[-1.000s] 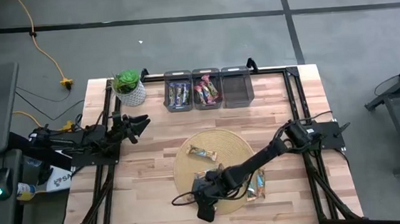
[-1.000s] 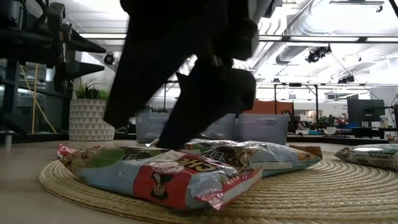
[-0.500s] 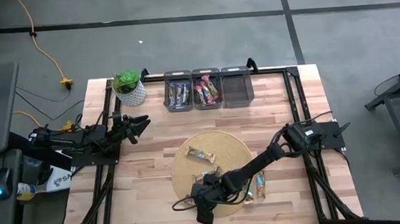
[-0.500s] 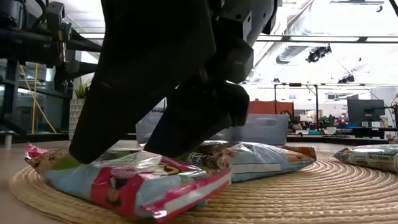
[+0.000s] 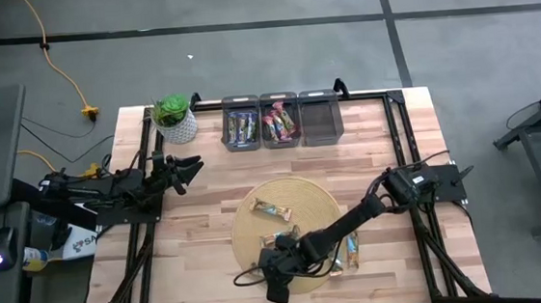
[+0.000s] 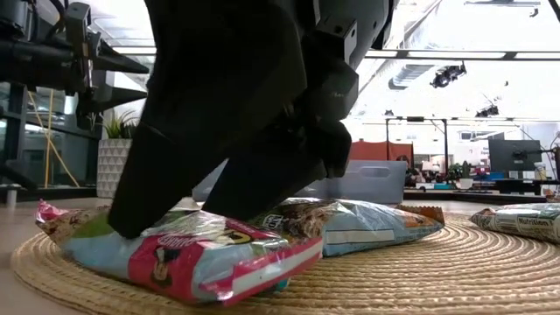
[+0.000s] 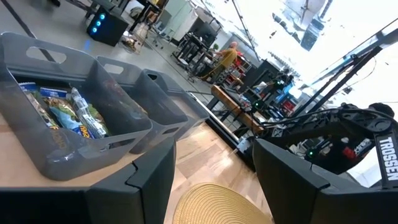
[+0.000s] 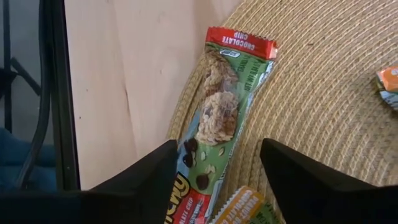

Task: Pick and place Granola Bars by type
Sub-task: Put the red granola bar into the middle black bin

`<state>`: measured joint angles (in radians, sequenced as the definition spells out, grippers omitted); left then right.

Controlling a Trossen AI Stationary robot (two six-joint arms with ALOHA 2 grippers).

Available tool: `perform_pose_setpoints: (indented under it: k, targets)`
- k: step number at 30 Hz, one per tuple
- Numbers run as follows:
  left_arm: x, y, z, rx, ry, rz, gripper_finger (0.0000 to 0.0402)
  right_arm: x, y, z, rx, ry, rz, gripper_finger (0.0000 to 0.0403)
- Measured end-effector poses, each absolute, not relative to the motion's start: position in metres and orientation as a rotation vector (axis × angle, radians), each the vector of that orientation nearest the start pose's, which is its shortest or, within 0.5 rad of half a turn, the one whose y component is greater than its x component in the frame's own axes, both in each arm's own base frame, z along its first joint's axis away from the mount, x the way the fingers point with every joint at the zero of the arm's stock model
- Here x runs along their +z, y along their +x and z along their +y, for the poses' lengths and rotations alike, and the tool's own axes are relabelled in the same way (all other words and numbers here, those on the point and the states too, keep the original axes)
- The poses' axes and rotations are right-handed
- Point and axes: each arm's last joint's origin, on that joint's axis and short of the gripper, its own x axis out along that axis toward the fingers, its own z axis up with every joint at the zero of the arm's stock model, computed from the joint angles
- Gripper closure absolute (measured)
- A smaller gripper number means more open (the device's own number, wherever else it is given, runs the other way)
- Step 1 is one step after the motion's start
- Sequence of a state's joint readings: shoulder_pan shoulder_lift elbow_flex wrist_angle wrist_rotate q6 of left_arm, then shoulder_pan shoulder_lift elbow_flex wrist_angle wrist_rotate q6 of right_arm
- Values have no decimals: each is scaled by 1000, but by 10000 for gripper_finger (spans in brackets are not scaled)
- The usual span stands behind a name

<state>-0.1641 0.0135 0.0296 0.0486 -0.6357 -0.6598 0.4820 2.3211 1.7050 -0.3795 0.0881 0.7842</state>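
Granola bars lie flat on a round straw mat [image 5: 286, 230]. A green-and-red bar [image 8: 221, 115] sits at the mat's near-left edge, and it also shows in the low view [image 6: 184, 254]. My right gripper [image 8: 217, 146] is open and low over this bar [image 5: 278, 267], one finger on each side of it. Another bar [image 6: 367, 223] lies right behind it, a tan one [image 5: 275, 207] farther off, and more bars [image 5: 343, 252] to the right. My left gripper [image 5: 189, 166] waits open at the table's left side [image 7: 211, 155]. My right gripper comes down slanting from above and from the table's right, its open fingers set across the green-and-red bar. In the low view the fingertips [image 6: 140, 223] stand on the wrapper's top near its end [image 6: 105, 234]. The bar lies flat on the mat.
Three grey bins stand in a row at the far edge: one with dark blue bars [image 5: 242, 127], one with pink and red bars [image 5: 280, 124], and a third [image 5: 320, 118]. A potted plant [image 5: 174, 118] stands far left. Bare wood lies left of the mat.
My right gripper has moved down, settling onto the green-and-red bar. That bar and the mat's near edge have shifted toward the table's left in the low view.
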Motion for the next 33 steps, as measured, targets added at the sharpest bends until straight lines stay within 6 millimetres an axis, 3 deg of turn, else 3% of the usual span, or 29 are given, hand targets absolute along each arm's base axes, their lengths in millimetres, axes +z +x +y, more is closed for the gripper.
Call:
perform_pose_setpoints:
  k: [14,20,33]
  targets:
    - [177,92,2,435,-673,-214,190,122,432,224,-20,440,1043,284]
    - [177,92,2,435,-673,-214,190,125,436,226,3,456,1017,305]
    - [177,92,2,435,-673,-214,190,150,454,221,52,385,936,320]
